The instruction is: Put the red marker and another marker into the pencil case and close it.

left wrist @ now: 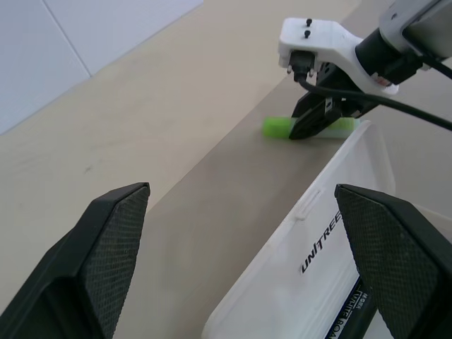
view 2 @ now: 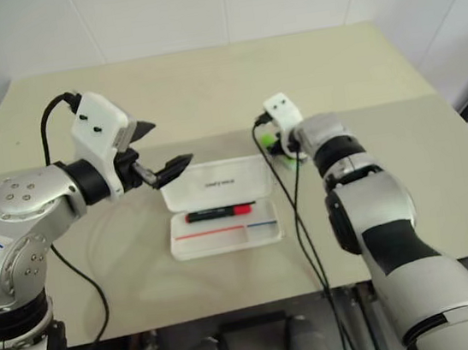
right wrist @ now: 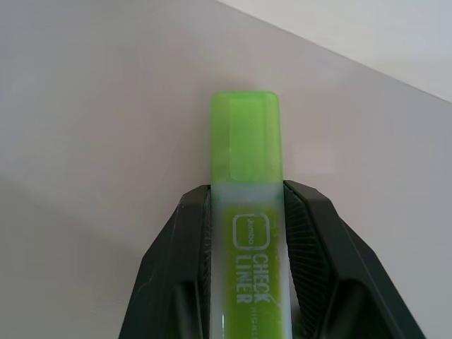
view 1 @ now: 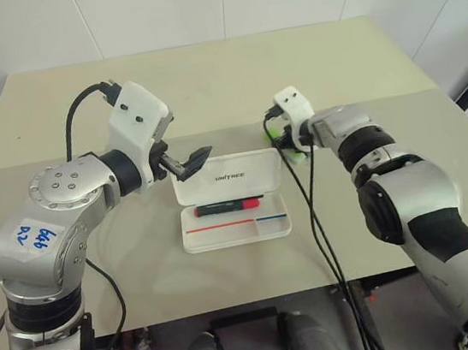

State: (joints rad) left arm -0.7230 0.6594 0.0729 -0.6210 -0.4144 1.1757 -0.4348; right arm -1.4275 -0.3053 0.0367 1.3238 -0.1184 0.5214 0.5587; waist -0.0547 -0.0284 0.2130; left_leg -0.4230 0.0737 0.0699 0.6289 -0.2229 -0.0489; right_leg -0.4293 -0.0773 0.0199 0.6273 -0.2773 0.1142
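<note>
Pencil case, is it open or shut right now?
Open: the pencil case lid stands raised behind its tray, with the red marker lying inside.

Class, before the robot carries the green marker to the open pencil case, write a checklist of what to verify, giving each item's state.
1. Right gripper closed on the green marker: ok.
2. Marker sits straight between the fingers: ok.
3. Pencil case open, lid up: ok.
4. Red marker already in the tray: ok.
5. Left gripper open, hovering by the lid, off the tray: ok.
6. Green marker lifted off the table: cannot tell.
</note>
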